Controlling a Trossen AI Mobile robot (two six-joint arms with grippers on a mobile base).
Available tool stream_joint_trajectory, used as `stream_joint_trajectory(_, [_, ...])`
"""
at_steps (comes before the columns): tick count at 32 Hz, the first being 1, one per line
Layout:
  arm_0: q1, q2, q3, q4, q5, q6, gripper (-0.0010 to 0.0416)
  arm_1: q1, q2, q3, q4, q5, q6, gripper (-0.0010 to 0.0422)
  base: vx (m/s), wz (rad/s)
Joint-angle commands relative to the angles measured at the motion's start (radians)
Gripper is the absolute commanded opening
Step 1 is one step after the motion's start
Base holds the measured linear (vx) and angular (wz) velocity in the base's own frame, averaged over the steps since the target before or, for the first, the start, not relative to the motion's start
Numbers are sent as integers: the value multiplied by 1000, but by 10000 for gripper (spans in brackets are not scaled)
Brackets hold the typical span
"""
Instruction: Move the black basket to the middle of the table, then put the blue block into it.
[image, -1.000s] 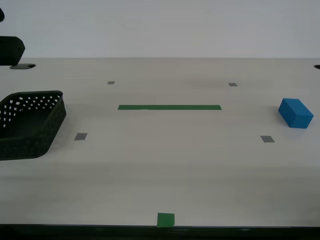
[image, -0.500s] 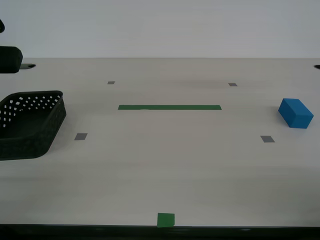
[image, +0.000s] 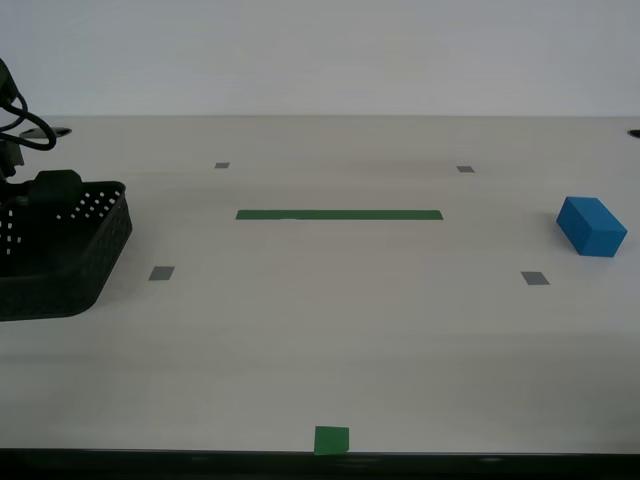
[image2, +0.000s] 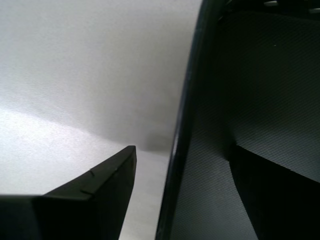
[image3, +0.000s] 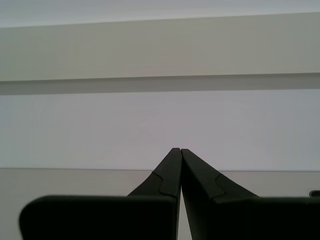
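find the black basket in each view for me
Exterior view: the black basket sits at the exterior view's far left, an arm reaching into it.
Second wrist view: its rim runs between the open jaws of my second gripper.
First wrist view: not in it.
Shared landmark: the table.

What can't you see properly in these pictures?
- The basket: the exterior view's left edge cuts it off, and an arm hides part of its far rim.
- My second hand: the second wrist view is so close that the basket fills about half of it. One finger is outside the wall, one inside; a grip cannot be confirmed.
- The block: only the exterior view shows it.
- My first hand: shut, pointing at a bare wall, missing from the exterior view.
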Motion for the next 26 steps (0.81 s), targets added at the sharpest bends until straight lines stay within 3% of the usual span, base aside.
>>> stream_joint_trajectory(1, [1, 0, 1, 3, 0, 2, 1, 2, 3, -1, 14, -6, 0, 206, 0, 0])
stream_joint_trajectory(5, [2, 0, 1, 3, 0, 2, 1, 4, 3, -1, 28, -6, -1, 100, 0, 0])
stream_joint_trajectory(7, [2, 0, 1, 3, 0, 2, 1, 5, 3, -1, 32, -6, 0, -1, 0, 0])
stream_joint_trajectory(12, [3, 0, 0, 3, 0, 2, 0, 5, 2, -1, 35, -2, -17, 0, 0, 0])
stream_joint_trajectory(17, [4, 0, 1, 3, 0, 2, 0, 4, 0, 16, 0, 126, -92, -2, 0, 0])
stream_joint_trajectory(19, [4, 0, 1, 3, 0, 2, 1, 4, -7, 31, -31, 153, -96, -2, 0, 0])
stream_joint_trajectory(26, [4, 0, 1, 3, 0, 2, 1, -14, -109, 124, -172, 156, -96, -2, 0, 0])
